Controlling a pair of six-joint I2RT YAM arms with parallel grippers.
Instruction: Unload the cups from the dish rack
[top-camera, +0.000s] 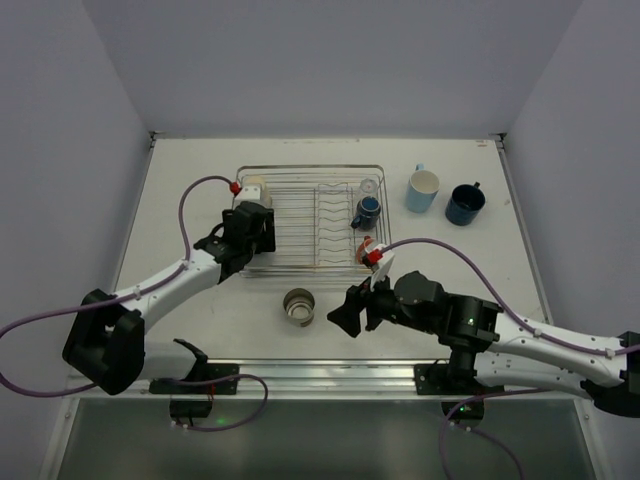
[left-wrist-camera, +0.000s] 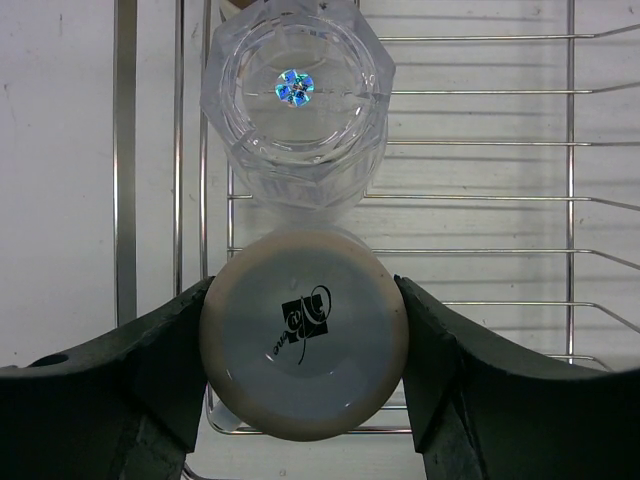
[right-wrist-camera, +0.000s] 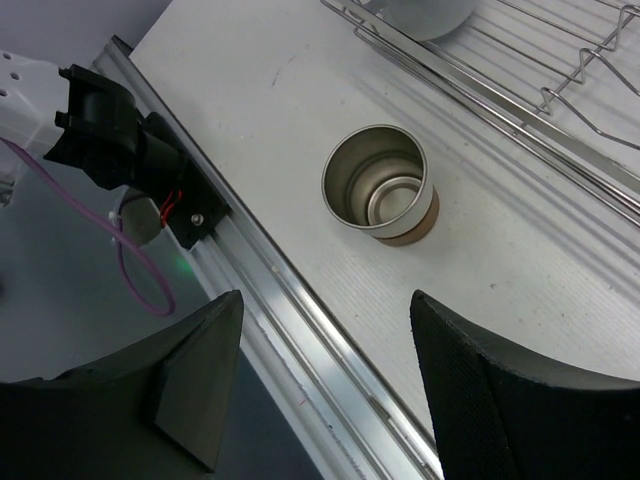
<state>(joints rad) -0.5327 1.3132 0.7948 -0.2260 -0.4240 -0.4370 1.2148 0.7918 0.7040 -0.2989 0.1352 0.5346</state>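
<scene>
Currently your left gripper (left-wrist-camera: 303, 335) clasps the upturned pale cup (left-wrist-camera: 300, 365) by its sides, inside the rack (left-wrist-camera: 125, 150) beside the glass (left-wrist-camera: 297, 100), for lifting out. Your right gripper (right-wrist-camera: 325, 380) hangs released above the metal cup (right-wrist-camera: 380, 185), standing on the table (right-wrist-camera: 250, 90).

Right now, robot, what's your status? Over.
Left gripper shut on upturned pale cup in rack. Right gripper open, empty, near metal cup on table. Glass crowds the pale cup.
</scene>
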